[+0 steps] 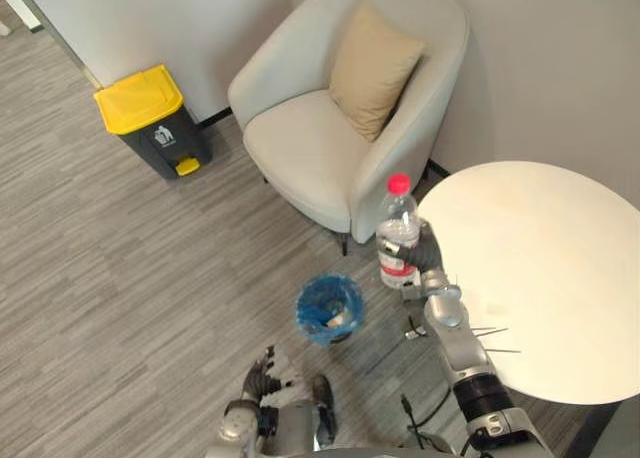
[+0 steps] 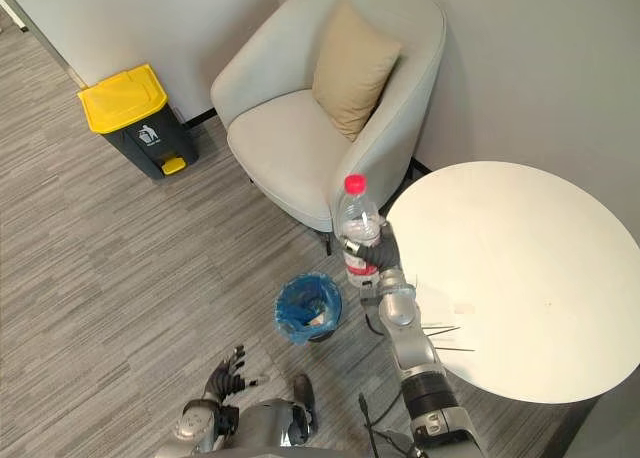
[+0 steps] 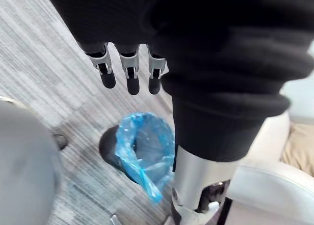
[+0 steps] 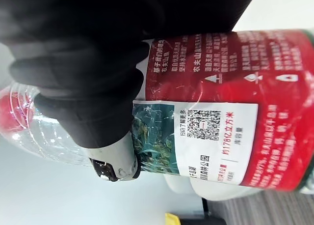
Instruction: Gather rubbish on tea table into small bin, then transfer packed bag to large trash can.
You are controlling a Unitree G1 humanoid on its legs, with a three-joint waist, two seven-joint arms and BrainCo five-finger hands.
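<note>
Low at 6 o'clock, the robot's left hand [image 1: 256,380] hangs above the grey plank floor [image 1: 120,278], fingers loosely spread and holding nothing. Its wrist view looks past straight, dark-tipped fingers down onto the small bin [image 1: 328,308]. That bin stands on the floor just beyond the hand, toward 12 o'clock, lined with a blue bag [image 3: 142,151], and a pale scrap [image 1: 340,320] lies inside.

At 3 o'clock from the bin, the right hand [image 1: 428,256] is wrapped around a clear water bottle [image 1: 398,228] with a red cap and red label. It holds the bottle upright, just off the 9 o'clock edge of the round white tea table [image 1: 540,278]. In the right wrist view the label is close to the camera, with the thumb pressed against it.

Behind the bottle, at 12 o'clock, sits a pale armchair [image 1: 300,148] with a tan cushion [image 1: 372,68]. Well apart, at 10 o'clock against the wall, stands the large trash can [image 1: 150,118], dark grey with a closed yellow lid.
</note>
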